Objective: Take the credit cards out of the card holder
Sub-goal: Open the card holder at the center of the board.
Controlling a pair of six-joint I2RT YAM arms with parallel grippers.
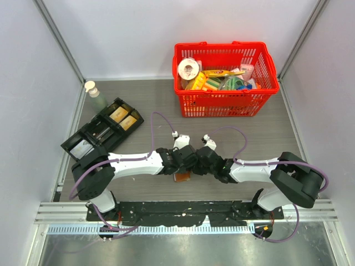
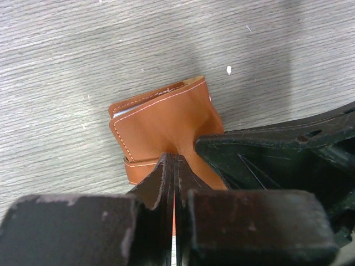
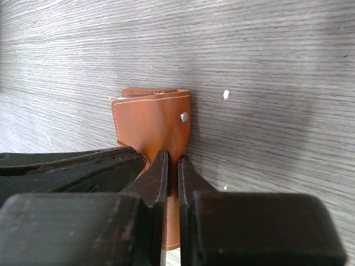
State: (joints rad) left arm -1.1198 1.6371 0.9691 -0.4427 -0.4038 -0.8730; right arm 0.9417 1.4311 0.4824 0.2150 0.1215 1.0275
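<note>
The card holder (image 1: 182,177) is a small brown leather wallet lying on the grey table between the two arms, near the front edge. In the left wrist view the card holder (image 2: 166,119) is folded, with white stitching and a strap round it. My left gripper (image 2: 175,159) is shut, resting against its leather. In the right wrist view the card holder (image 3: 152,119) shows a metal snap (image 3: 184,117), and my right gripper (image 3: 172,158) is shut on its near flap. The two grippers (image 1: 192,160) meet tip to tip over it. The credit cards are hidden; only a pale sliver (image 2: 123,111) shows at one edge.
A red shopping basket (image 1: 222,105) full of groceries stands at the back right. A black compartmented tray (image 1: 89,145) holding cards lies at the left, with a small bottle (image 1: 93,93) behind it. Metal frame posts and white walls bound the table.
</note>
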